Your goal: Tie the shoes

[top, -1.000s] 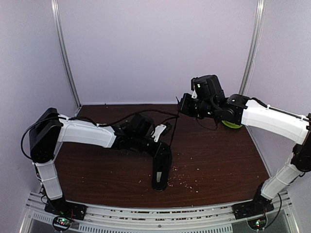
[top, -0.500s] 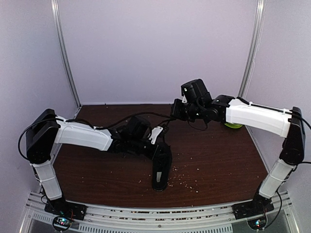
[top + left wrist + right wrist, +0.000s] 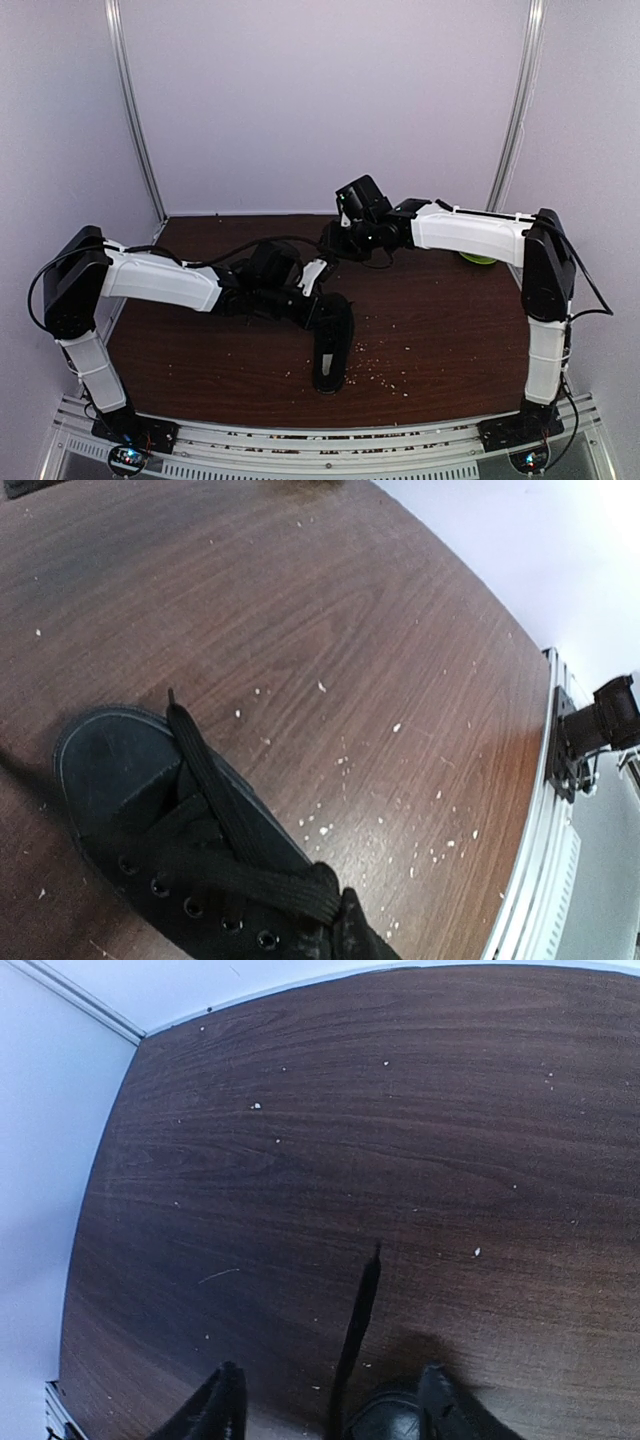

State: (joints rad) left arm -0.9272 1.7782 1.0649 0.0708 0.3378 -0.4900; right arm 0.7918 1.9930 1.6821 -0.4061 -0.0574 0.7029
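Note:
The black shoe [image 3: 332,350] lies on the brown table, toe towards the back wall, and fills the lower left of the left wrist view [image 3: 170,840]. My left gripper [image 3: 318,297] sits over its laced part, shut on a flat black lace [image 3: 250,885] that is pinched at the bottom edge of that view by the left gripper [image 3: 345,925]. Another lace end [image 3: 195,750] lies loose across the toe. My right gripper [image 3: 328,243] hovers just behind the shoe. The right gripper [image 3: 328,1405] is open, with a lace strand [image 3: 360,1300] hanging free between its fingers.
A green bowl [image 3: 480,259] stands at the back right, mostly hidden by the right arm. Pale crumbs [image 3: 385,375] are scattered beside the shoe. The metal rail [image 3: 330,435] runs along the table's near edge, and walls close off the other sides.
My right gripper has swung left and lower towards the shoe, and its jaws have opened, releasing the lace. The left gripper stayed shut on its lace by the shoe.

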